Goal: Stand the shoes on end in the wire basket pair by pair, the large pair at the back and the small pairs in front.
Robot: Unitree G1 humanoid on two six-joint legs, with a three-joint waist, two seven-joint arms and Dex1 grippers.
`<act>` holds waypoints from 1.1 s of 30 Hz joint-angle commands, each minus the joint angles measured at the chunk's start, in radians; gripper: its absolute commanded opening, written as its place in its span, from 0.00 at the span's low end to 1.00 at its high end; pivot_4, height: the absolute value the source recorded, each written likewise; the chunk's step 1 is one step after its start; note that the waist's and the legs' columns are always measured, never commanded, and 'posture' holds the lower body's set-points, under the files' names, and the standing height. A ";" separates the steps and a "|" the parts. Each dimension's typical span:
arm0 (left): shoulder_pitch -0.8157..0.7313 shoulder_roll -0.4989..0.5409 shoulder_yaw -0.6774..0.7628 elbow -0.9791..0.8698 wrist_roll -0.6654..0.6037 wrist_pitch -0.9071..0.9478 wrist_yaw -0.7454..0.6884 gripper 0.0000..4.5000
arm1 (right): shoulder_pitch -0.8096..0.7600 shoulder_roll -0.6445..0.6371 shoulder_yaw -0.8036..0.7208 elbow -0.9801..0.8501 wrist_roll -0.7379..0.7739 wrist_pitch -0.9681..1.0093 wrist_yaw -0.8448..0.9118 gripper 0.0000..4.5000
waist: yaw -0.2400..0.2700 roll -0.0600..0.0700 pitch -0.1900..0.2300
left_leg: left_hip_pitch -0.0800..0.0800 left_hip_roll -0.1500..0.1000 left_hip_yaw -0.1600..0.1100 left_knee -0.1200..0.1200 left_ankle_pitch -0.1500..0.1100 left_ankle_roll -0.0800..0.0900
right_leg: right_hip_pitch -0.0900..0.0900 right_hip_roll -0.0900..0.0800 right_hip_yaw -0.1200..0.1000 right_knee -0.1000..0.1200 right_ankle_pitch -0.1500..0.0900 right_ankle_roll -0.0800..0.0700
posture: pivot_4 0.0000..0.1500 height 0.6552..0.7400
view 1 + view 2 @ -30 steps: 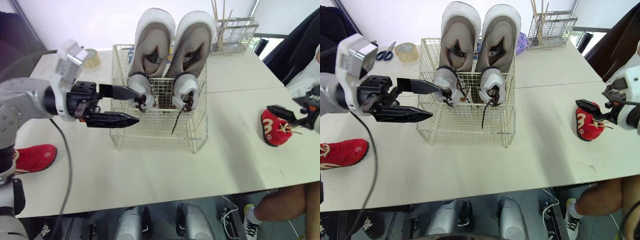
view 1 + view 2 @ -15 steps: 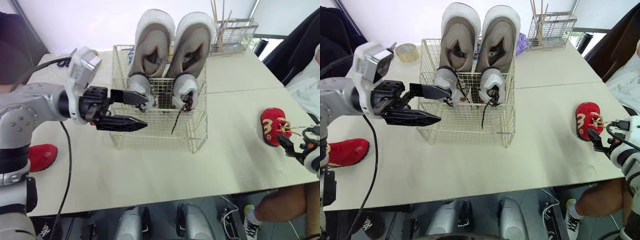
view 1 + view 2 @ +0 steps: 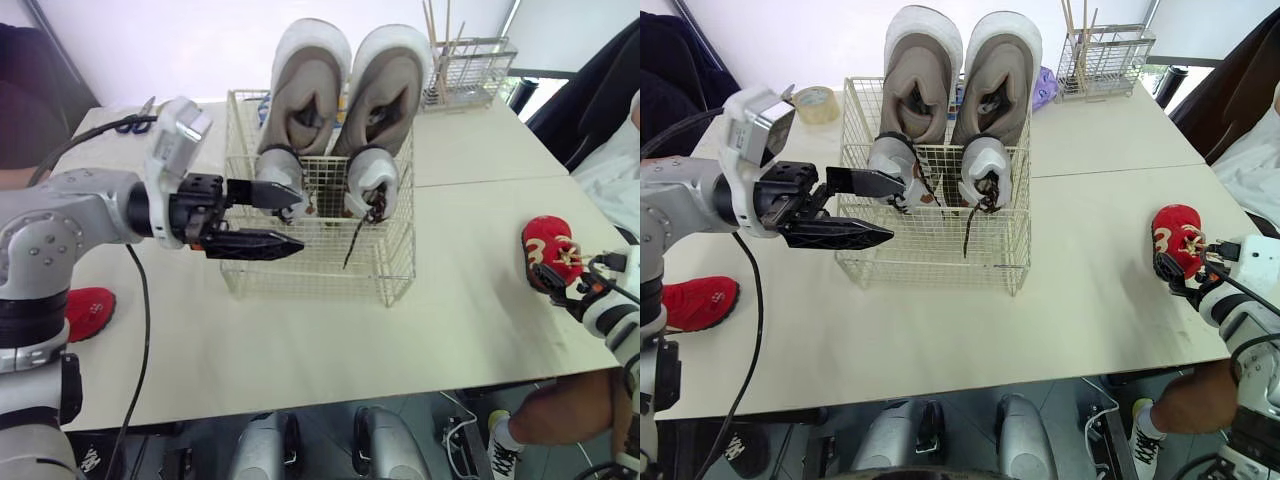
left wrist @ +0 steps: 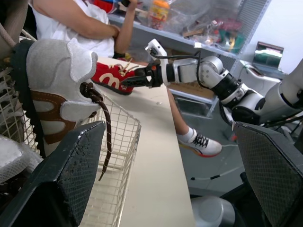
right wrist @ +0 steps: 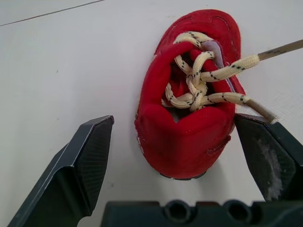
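Red small shoe (image 5: 189,137), cream laces, heel between wide-spread right pincer (image 5: 173,118), left pincer (image 3: 298,220) also gaping

shoes (image 3: 305,95) in basket (image 3: 300,282), lone shoe (image 3: 545,250) right

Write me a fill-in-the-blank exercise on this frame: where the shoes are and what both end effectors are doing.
1. The small shoe lying just ahead of the open right end effector is ____ in colour.
2. The wire basket holds ____ shoes standing on end.
3. The large pair stands at the ____ of the basket, behind the small grey pair.
4. The left end effector, close to the basket, is ____ and holds nothing.

Missing words: red; four; back; open.
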 commanded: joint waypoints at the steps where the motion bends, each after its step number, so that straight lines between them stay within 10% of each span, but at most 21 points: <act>1: -0.003 0.002 0.037 -0.027 -0.003 -0.013 0.016 0.99 | -0.037 -0.021 0.051 0.075 -0.031 -0.070 0.013 0.97 | -0.004 0.000 0.000 | 0.001 0.000 0.000 0.000 0.000 0.000 | 0.001 0.000 0.000 0.000 0.000 0.000 | 1.00 1.00; 4: 0.000 0.011 0.036 -0.032 0.011 -0.018 0.020 0.99 | -0.070 -0.028 0.081 0.136 -0.051 -0.120 0.023 0.97 | -0.004 0.000 0.000 | 0.002 0.000 0.000 0.000 0.000 0.000 | 0.001 0.000 0.000 0.000 0.000 0.000 | 1.00 1.00; 11: -0.003 0.005 0.040 -0.040 0.020 -0.024 0.040 1.00 | -0.124 -0.050 0.102 0.244 -0.078 -0.209 0.026 0.41 | 0.000 0.000 0.000 | 0.002 0.000 0.000 0.000 0.000 0.000 | 0.001 0.000 0.000 0.001 0.000 0.000 | 1.00 1.00; 14: -0.003 0.000 0.037 -0.040 0.027 -0.029 0.041 1.00 | -0.125 -0.059 0.096 0.233 -0.071 -0.223 0.032 0.31 | 0.000 0.000 0.000 | 0.002 0.000 0.000 0.000 0.000 0.000 | 0.001 0.000 0.000 0.001 0.000 0.000 | 1.00 1.00; 33: -0.189 -0.076 -0.052 0.222 0.115 -0.055 -0.118 1.00 | -0.354 -0.554 0.007 -0.005 0.293 -0.130 0.581 0.26 | 0.001 0.002 0.001 | 0.003 0.001 0.000 0.000 0.000 0.000 | 0.002 0.001 0.000 0.000 0.000 0.000 | 1.00 1.00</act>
